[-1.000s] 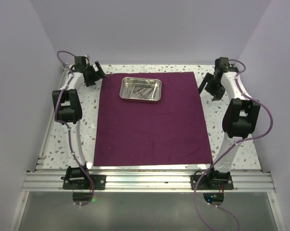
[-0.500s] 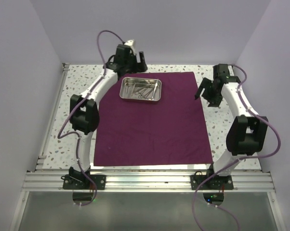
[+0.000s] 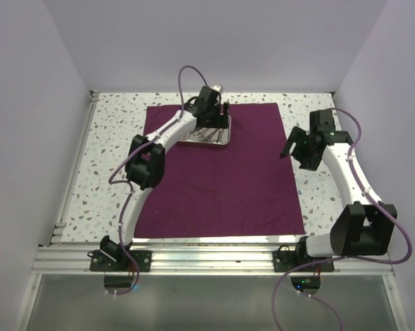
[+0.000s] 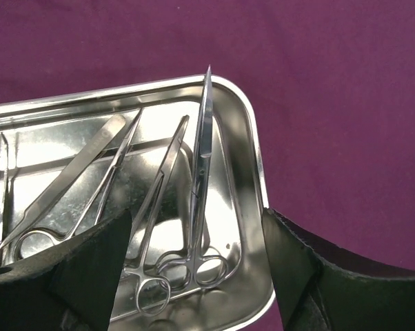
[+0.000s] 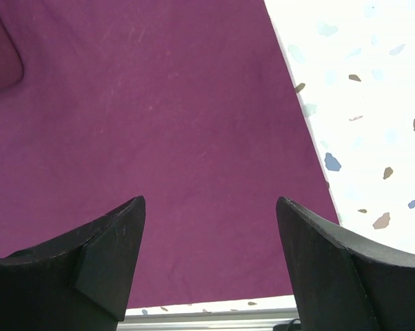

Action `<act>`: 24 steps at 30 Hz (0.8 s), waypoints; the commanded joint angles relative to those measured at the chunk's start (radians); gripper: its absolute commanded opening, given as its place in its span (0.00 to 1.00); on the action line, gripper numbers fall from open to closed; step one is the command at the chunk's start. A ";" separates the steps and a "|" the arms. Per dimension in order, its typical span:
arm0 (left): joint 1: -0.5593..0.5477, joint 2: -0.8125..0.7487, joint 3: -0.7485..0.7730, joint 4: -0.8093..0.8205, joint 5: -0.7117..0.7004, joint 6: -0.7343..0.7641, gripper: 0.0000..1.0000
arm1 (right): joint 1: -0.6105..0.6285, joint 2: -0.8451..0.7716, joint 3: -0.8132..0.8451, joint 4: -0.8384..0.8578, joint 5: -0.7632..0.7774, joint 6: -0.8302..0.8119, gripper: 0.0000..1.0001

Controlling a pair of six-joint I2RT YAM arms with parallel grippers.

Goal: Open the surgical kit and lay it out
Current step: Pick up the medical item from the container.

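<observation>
The dark purple cloth (image 3: 221, 179) lies spread flat on the table. At its far edge stands the steel tray (image 3: 220, 140), partly covered by my left arm. My left gripper (image 3: 217, 110) hovers open above the tray's right end. In the left wrist view, the left gripper (image 4: 196, 215) stands over ring-handled scissors (image 4: 202, 158), forceps (image 4: 163, 193) and tweezers (image 4: 69, 181) in the tray (image 4: 254, 158); nothing is between the fingers. My right gripper (image 3: 300, 148) hangs open over the cloth's right edge. The right wrist view shows that gripper (image 5: 209, 201) empty above cloth (image 5: 159, 124).
Speckled white tabletop (image 3: 104, 158) borders the cloth on the left, right (image 5: 373, 103) and far sides. An aluminium rail (image 3: 207, 261) carrying both arm bases runs along the near edge. Plain walls close in the left, right and back.
My left arm swung from the far left corner to above the tray, its jaws narrowing a little. The right arm drew back towards the near side, with its gripper still by the cloth's right edge.
</observation>
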 commanded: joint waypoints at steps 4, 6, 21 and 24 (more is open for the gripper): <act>-0.010 -0.013 -0.006 -0.008 -0.061 0.051 0.79 | -0.001 -0.069 -0.041 0.011 0.004 -0.008 0.81; -0.024 -0.009 -0.012 -0.007 -0.063 0.060 0.78 | -0.001 -0.072 -0.049 0.012 0.003 -0.011 0.81; -0.054 0.112 0.063 -0.011 -0.129 0.077 0.66 | -0.001 -0.064 -0.066 0.000 0.012 -0.034 0.81; -0.054 0.129 0.073 -0.007 -0.141 0.074 0.62 | -0.001 -0.063 -0.067 -0.005 0.015 -0.038 0.81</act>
